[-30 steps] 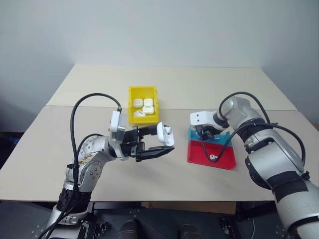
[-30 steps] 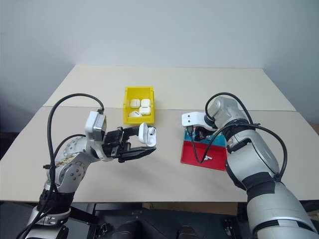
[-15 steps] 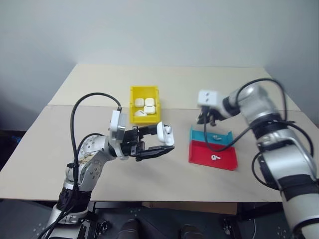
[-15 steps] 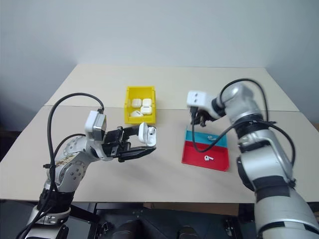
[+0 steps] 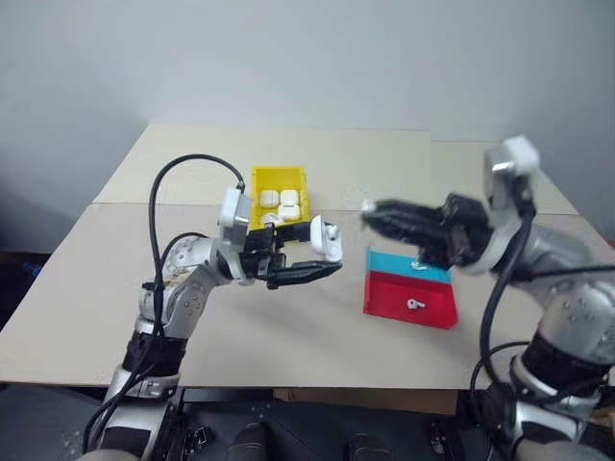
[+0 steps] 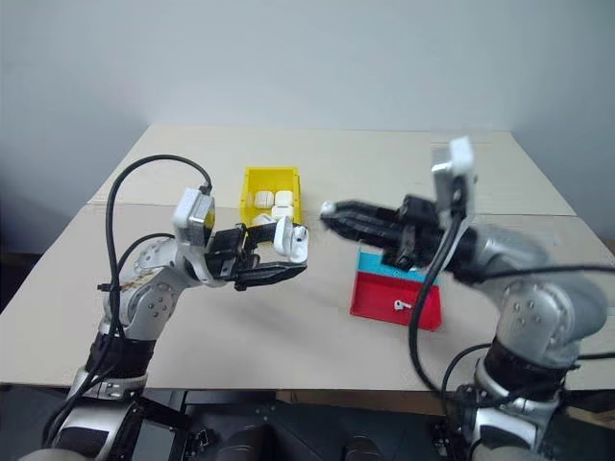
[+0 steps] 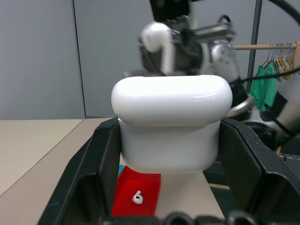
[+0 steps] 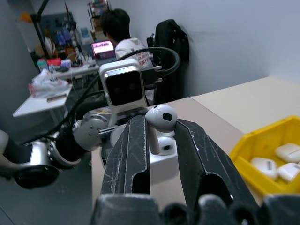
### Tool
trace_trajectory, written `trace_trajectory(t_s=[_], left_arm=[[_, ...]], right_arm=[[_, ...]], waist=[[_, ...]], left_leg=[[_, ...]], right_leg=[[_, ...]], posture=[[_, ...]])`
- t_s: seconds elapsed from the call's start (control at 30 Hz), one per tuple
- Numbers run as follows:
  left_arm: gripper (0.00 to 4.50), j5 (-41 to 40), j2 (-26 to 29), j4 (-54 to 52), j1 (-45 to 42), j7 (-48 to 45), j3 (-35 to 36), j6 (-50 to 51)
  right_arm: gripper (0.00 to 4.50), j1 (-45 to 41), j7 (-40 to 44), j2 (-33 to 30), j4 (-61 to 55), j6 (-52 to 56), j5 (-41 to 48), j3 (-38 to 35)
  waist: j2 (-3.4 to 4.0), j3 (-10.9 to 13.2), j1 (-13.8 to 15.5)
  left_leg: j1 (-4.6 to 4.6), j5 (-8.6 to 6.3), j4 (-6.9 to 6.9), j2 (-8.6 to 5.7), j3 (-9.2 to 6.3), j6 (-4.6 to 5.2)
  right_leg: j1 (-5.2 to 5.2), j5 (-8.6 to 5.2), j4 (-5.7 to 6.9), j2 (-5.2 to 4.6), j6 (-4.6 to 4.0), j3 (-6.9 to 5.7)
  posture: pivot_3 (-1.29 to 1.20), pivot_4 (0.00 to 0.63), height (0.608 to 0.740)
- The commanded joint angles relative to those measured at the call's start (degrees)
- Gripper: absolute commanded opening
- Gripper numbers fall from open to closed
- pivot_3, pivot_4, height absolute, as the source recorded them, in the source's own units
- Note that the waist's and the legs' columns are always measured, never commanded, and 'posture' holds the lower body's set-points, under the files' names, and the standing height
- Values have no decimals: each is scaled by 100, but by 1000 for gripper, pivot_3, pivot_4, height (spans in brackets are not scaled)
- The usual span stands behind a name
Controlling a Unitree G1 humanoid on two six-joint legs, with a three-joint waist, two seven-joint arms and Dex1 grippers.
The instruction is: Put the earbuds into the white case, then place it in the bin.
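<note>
Your left gripper [image 5: 309,257] is clamped on the white case [image 5: 327,238], holding it above the table [image 5: 115,279] just in front of the yellow bin [image 5: 261,178]; the case lid stands flipped open. From the left wrist camera, the case [image 7: 171,126] sits squarely between the 2 black fingers [image 7: 96,173]. Your right gripper [image 8: 159,129] pinches 1 earbud [image 8: 158,123] between its fingertips, stem down and bulb above the finger ends. In the head views, that gripper [image 6: 332,213] points across toward the case, with the earbud at its tip close beside the case but not touching it. A 2nd earbud [image 5: 414,304] lies on the red half of the tray [image 5: 384,296], and another small white piece, too small to identify, rests on the teal half. The bin already holds 4 white cases [image 5: 279,204]. The tray sits well to the right of the bin. A seated person [image 8: 117,35] shows at a desk in the right wrist view.
</note>
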Motion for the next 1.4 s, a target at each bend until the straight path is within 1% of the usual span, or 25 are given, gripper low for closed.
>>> trace_trajectory(t_s=[0.03,0.17,0.47,0.77,0.93,1.07,1.4], left_arm=[[2790,17,-107,9,-212,-56,-32,-57],[2790,12,-193,57,-289,-76,-47,-47],[2790,-87,-190,-73,-243,-43,59,36],[2790,-255,-242,-515,-38,220,84,235],[2790,-326,-291,-749,85,344,64,350],[2790,-365,-317,-845,108,417,91,423],[2790,-404,-313,-859,96,436,24,457]], right_arm=[[613,184,-767,174,-574,-91,569,88],[613,341,-1191,71,-560,-272,833,293],[613,626,-1349,-498,-398,-849,1053,708],[613,788,-1274,-1205,-303,-1197,1816,531],[613,896,-1306,-1524,-293,-1400,1882,671],[613,954,-1280,-1681,-282,-1581,1906,745],[613,1088,-1415,-1711,-336,-1921,1969,950]], waist=[[0,0,-1],[0,0,-19],[0,0,-54],[-1,1,-55],[-2,0,-56],[-2,1,-55],[-2,1,-55]], left_leg=[[0,0,1,-1,-1,0],[0,0,3,-1,-3,1],[0,0,0,-1,-4,1],[-1,0,-1,0,-4,2],[0,0,1,0,-5,2],[0,0,0,0,-5,2],[0,0,1,0,-5,2]], right_leg=[[1,0,0,0,0,-1],[2,0,1,0,0,-1],[2,0,-2,1,1,-1],[3,-1,-5,1,2,1],[4,-1,-4,1,2,1],[4,-1,-5,1,2,0],[4,-1,-5,1,2,0]], posture=[[0,150,740],[0,150,740],[0,150,740],[0,150,740],[0,150,740],[0,150,740],[0,150,740]])
